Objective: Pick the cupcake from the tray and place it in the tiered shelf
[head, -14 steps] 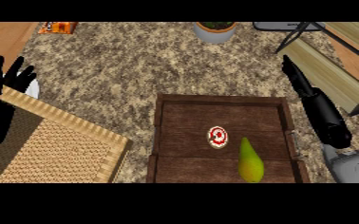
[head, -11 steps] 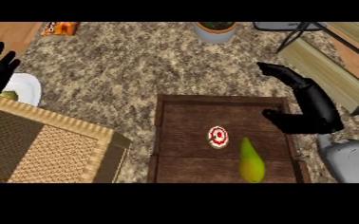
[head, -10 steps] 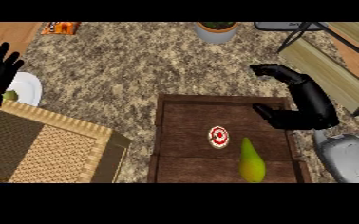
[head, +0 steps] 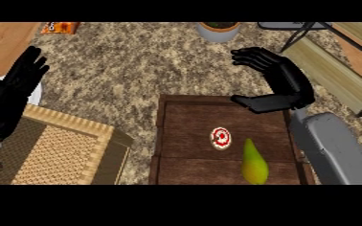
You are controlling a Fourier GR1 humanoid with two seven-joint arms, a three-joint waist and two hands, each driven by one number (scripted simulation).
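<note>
Cupcake (head: 220, 138) sits near the middle of the dark wooden tray (head: 172, 139), in the lower centre of the frame, seen from above as a small round top with red and white rings. It is round, so it has no long axis that the grasp must follow. The right hand (head: 277, 84) hovers over the upper right corner of the tray, and the cupcake lies below and to the left of its fingers (head: 247, 57), near but clearly apart from them. These fingers are spread and only lightly bent, the thumb pointing left over the tray's far edge, and they grasp nothing. The left hand (head: 21, 84) rests at the left edge of the frame, fingers straight and pointing up, also holding nothing, and it is well apart from the tray. So the right hand is much the nearer one, and I judge that it must come down and toward the lower left to reach the cupcake.

Just beside the cupcake, to its lower right, lies one green pear (head: 254, 162), with its long axis running almost up and down in the frame; the fingers should avoid it. Count: one cupcake, one pear, one tray, one woven basket (head: 60, 148) at the lower left, one plant pot (head: 218, 31) at the top. The slatted wooden structure (head: 329, 69) at the upper right may be the shelf, but I cannot tell this surely
</note>
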